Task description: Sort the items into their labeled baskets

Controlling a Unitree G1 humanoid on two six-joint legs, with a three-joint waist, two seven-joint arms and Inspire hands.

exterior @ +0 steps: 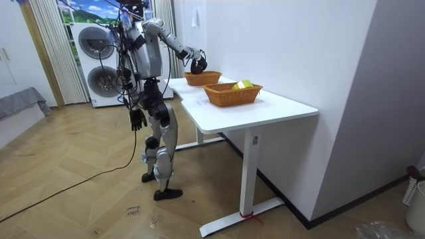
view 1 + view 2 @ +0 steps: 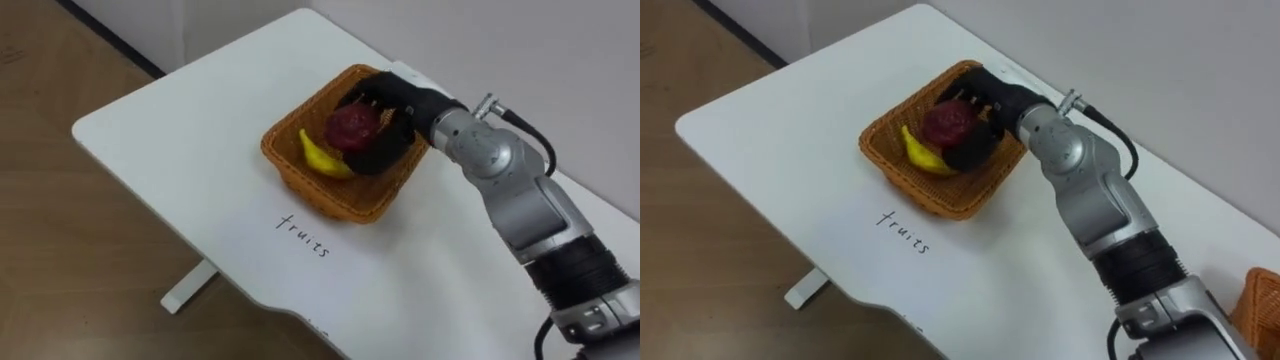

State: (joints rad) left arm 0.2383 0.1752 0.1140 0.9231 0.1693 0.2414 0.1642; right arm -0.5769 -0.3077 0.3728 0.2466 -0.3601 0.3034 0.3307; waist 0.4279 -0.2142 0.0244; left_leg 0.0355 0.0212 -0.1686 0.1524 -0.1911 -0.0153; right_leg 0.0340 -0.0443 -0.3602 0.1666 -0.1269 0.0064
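A wicker fruit basket (image 2: 345,205) stands on the white table (image 2: 180,120), with "fruits" handwritten (image 2: 303,235) in front of it. A yellow banana (image 2: 322,157) lies inside. My right hand (image 2: 398,108) reaches over the basket from the right, its dark fingers curled round a dark red fruit (image 2: 352,127) just above the banana. In the room view I stand at the table's far end with that arm stretched out to the basket (image 1: 202,78). My left hand (image 1: 137,119) hangs by my side, fingers relaxed.
A second wicker basket (image 1: 232,93) holding yellow-green items stands nearer the room camera; its corner shows at the lower right (image 2: 1260,300). The wall runs close behind the table. Washing machines (image 1: 99,63) stand behind me on the wood floor.
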